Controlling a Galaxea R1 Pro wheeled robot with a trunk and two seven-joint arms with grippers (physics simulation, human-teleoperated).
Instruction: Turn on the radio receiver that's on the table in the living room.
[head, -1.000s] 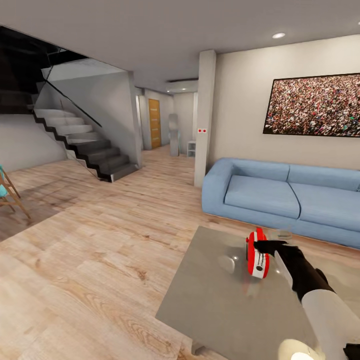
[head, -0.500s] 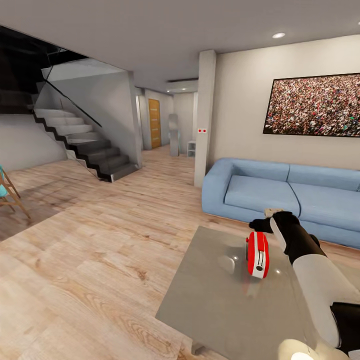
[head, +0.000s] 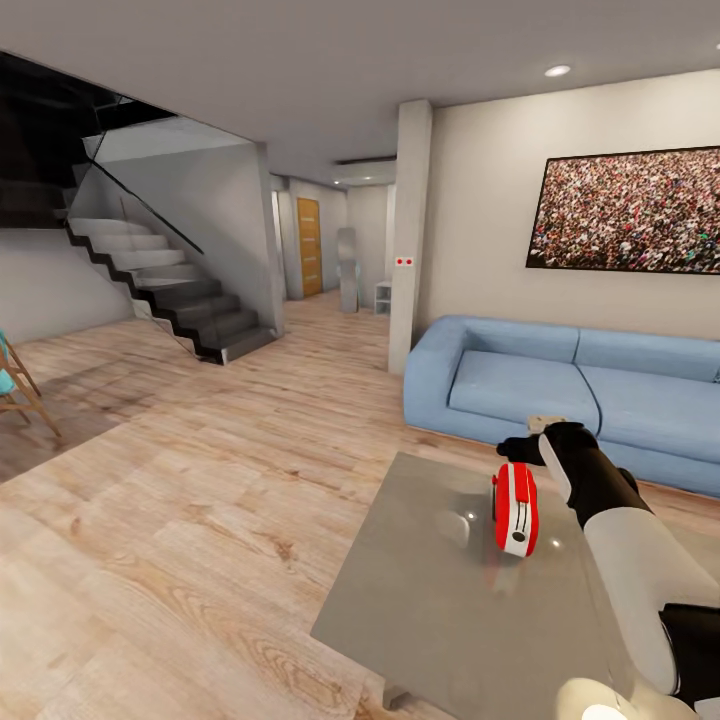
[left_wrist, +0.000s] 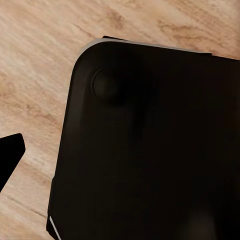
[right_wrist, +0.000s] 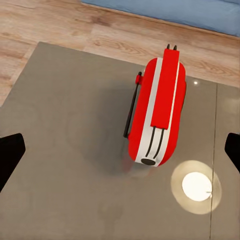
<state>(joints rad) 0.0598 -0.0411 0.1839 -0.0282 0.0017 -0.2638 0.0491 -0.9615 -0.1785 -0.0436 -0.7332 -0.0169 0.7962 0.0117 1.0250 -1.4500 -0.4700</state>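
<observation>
The bright-red radio receiver (head: 515, 510) stands on the glossy grey table (head: 430, 600), towards its far side. My right gripper (head: 525, 447) hovers just above and behind the radio's top, clear of it. In the right wrist view the radio (right_wrist: 157, 115) lies below on the table (right_wrist: 60, 125), white strip and thin black handle visible, and my right gripper (right_wrist: 121, 152) is open, its fingertips at both edges of the picture. My left gripper (left_wrist: 120, 155) hangs over a black body of the robot and the wood floor, with one fingertip (left_wrist: 10, 152) showing wide to the side.
A light-blue sofa (head: 560, 390) stands right behind the table, under a large crowd picture (head: 630, 210). A pillar (head: 410, 230) rises at the sofa's left end. Dark stairs (head: 170, 290) climb at the left, and a wooden chair (head: 15, 385) sits at the left edge.
My right gripper has lifted off the radio's top and drawn back toward the sofa; over the last half second it has stayed still. The radio has not moved.
</observation>
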